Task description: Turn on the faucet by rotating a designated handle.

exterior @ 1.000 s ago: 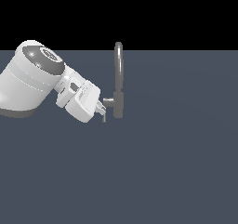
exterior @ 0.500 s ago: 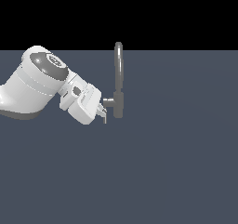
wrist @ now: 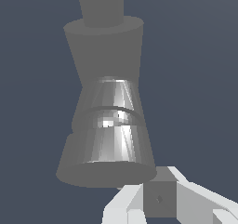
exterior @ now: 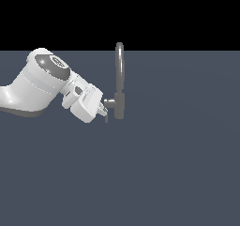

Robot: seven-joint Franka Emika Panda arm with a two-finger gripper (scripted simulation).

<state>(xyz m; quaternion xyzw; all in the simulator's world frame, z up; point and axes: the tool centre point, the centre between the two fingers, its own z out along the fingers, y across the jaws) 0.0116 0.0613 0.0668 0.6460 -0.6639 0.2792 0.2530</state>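
The handle (exterior: 109,101), a short grey metal stub, is sticking out of the faucet (exterior: 119,82) toward the exterior view's left, unturned since earlier. The white blocky tool (exterior: 104,111) is edging closer, now touching the stub's end; whether it is clenched, I cannot tell. The slim arched spout is rising over a dark matte worktop (exterior: 178,164).

I see a glossy white Panda arm (exterior: 35,86), its fat rounded link capped by a dark grey disc with pale markings. A blocky white hand carries the gripper (exterior: 103,111), whose short fingers (exterior: 102,109) look grey.
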